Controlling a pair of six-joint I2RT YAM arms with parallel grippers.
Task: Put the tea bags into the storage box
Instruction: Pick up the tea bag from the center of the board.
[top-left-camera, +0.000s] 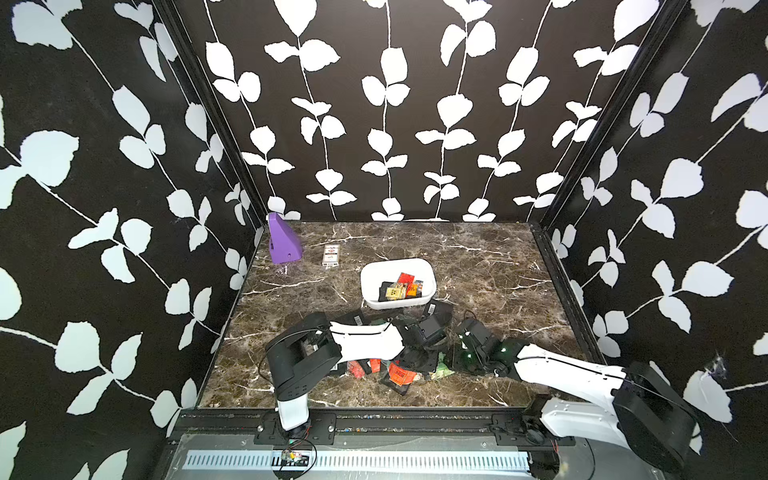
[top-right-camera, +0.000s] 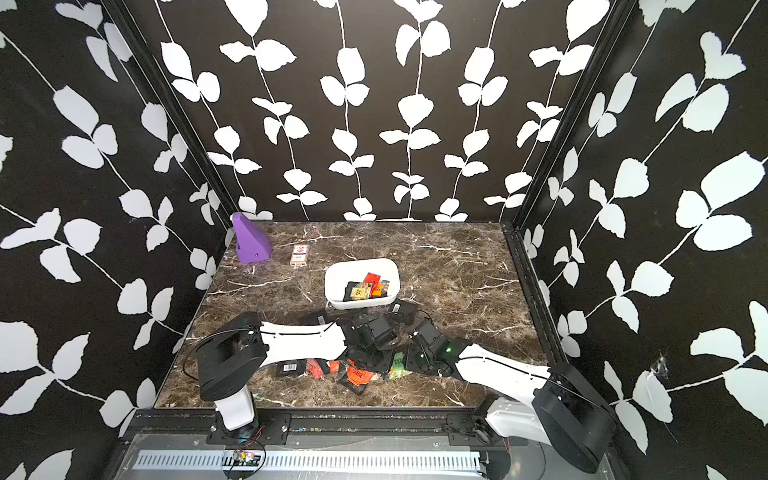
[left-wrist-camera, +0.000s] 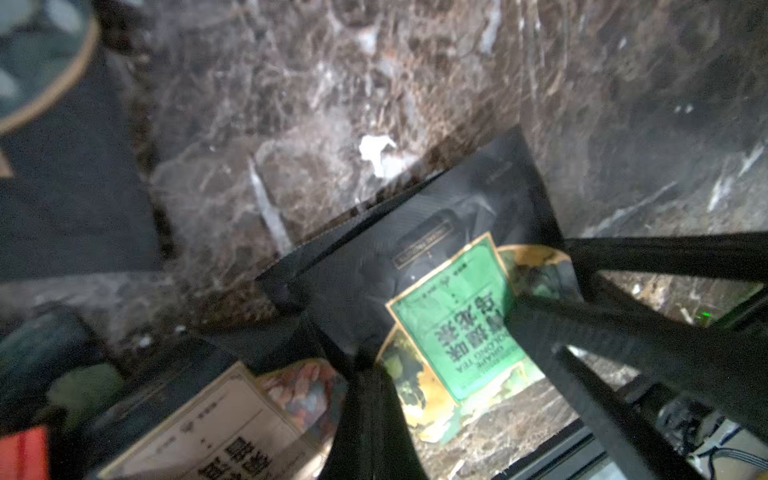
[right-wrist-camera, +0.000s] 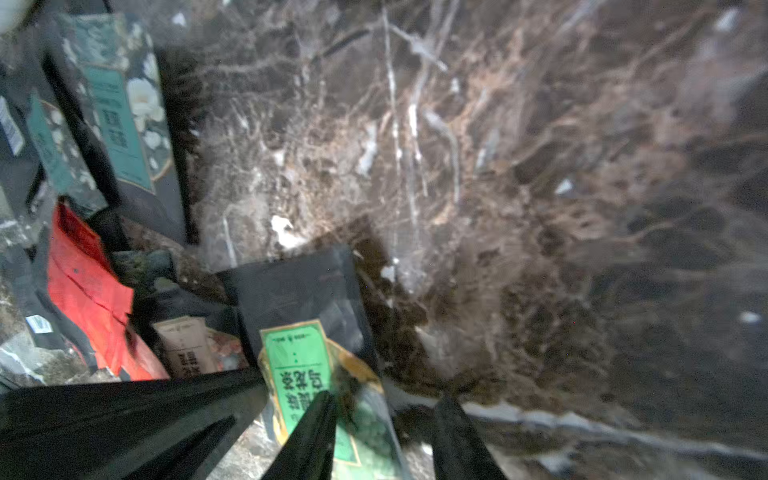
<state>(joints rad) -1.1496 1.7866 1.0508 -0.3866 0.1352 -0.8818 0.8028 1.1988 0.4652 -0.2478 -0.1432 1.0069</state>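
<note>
While both arms are crowding low over the loose pile, I'm logging most of the tea bags (top-left-camera: 399, 376) as lying on the marble table (top-left-camera: 498, 270) in front of the storage box (top-left-camera: 374, 280), the nearest ones just beside its front wall. A handful are already sitting inside the box, heaped toward its front. My left gripper (left-wrist-camera: 357, 365) is pressing its jaws together on the edge of the green-label tea bag (left-wrist-camera: 453, 316), which is tilting up off the marble in front of the box. My right gripper (right-wrist-camera: 384, 399) is standing with jaws apart at that same bag, one finger (right-wrist-camera: 307, 440) lying over the green label, the other past the bag's edge, clamping nothing. The purple wedge (top-left-camera: 284, 245) and white packet (top-left-camera: 331, 254) are sitting behind and left of the box, well apart from it.
</note>
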